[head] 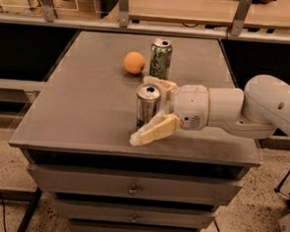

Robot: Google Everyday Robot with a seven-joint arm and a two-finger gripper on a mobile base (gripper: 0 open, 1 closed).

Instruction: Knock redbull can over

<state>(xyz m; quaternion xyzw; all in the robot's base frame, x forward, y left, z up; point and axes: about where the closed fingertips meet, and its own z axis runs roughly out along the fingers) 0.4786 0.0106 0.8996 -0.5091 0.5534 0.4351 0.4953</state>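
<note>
The redbull can [147, 107], slim and silver with blue patches, stands upright near the front middle of the grey cabinet top [86, 109]. My gripper [146, 109] reaches in from the right and is open. Its two cream fingers lie on either side of the can: the near finger [154, 131] passes in front of the can's base, the far finger [159, 83] lies behind its top. I cannot tell whether either finger touches the can.
A green can with pale lettering [160, 58] stands upright behind the redbull can. An orange [134, 62] lies to its left. The cabinet's front edge [133, 151] is close below the gripper. Drawers [130, 188] sit underneath.
</note>
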